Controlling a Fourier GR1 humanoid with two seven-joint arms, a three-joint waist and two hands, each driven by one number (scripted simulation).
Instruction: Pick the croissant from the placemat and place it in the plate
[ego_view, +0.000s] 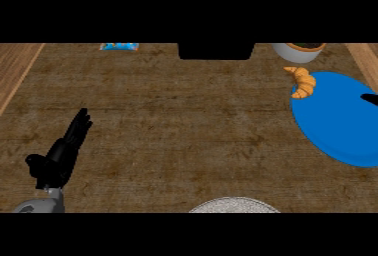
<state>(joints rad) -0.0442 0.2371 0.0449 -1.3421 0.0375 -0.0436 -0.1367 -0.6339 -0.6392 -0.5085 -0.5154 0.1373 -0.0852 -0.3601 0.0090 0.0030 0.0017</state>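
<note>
- Left hand (55, 160) sits low on the left of my head view, released. Its black fingers (77, 127) are straight and close together, pointing up the counter and leaning slightly right, and the thumb (33, 161) juts out to the left. It grasps nothing.
- Only a short stub of its grey forearm (40, 205) shows, coming in at the lower left corner, so the hand stands nearly in line with the arm.
- Of the right hand (371, 98) I see only a small black sliver at the right edge, lying over the mat. I cannot tell whether it is released or clenched.
- The golden-brown curved croissant (303, 82) lies at the upper left rim of the large blue oval placemat (332, 125), which fills the right side. It is partly on the blue and partly over the bare brown wood-grain counter (184, 125). It is near the black sliver but apart from it, and well apart from the left hand.
- The pale grey round plate (234, 205) shows only as an arc at the bottom centre, with nothing visible on it. It is well apart from the croissant.
- Along the far edge I make out a white bowl with brown contents (299, 50) just above the croissant, a black rectangular block (215, 51) at centre, and a small blue and orange packet (119, 46) to the left.
</note>
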